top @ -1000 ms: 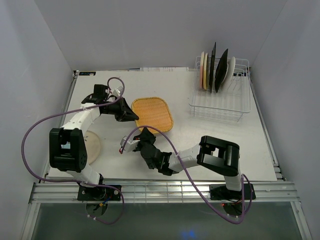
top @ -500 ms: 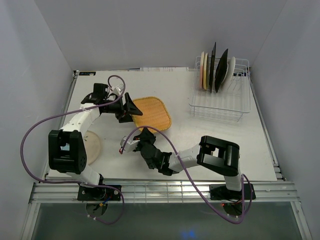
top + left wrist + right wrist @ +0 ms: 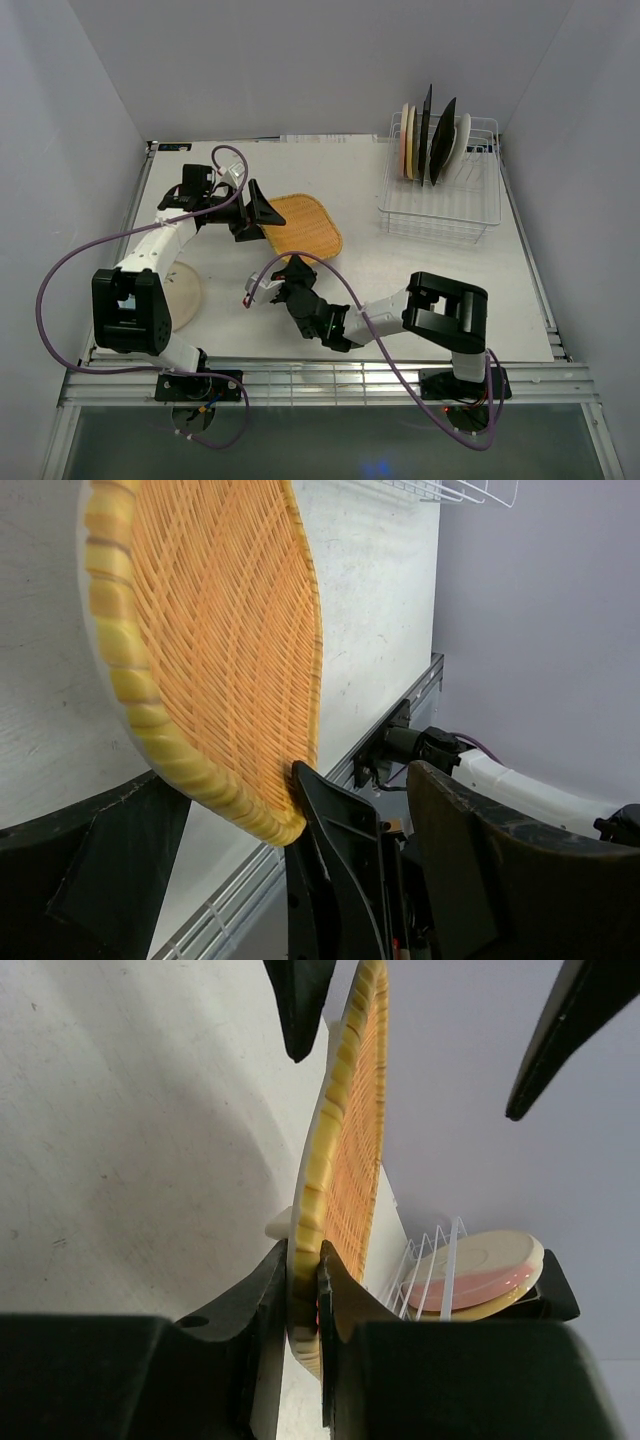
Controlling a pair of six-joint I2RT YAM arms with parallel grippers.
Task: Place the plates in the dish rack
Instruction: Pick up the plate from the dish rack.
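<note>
The square orange plate (image 3: 305,225) sits well to the left of the dish rack (image 3: 440,215) and nearer the arms, held well above the surface (image 3: 420,285). The right fingers (image 3: 262,1305) are narrow and pinch the rim on the side away from the rack. The left fingers (image 3: 335,850) stand wide, one on each side of the plate's left edge without gripping it.

The plate looks stiff and hard, with a woven face. It is likely light and not easily broken, and textured at the rim. The ribbed border gives some purchase, so a deep bite across the rim seems the safest hold, with the plate kept on edge for the slots.

Several standing plates (image 3: 430,140) fill the rack's far end. The slots at its near end are free, and the path from the orange plate to the rack is open surface. The walls close behind and right of the rack limit the swing. A round pale plate (image 3: 185,295) lies far left of the rack.
</note>
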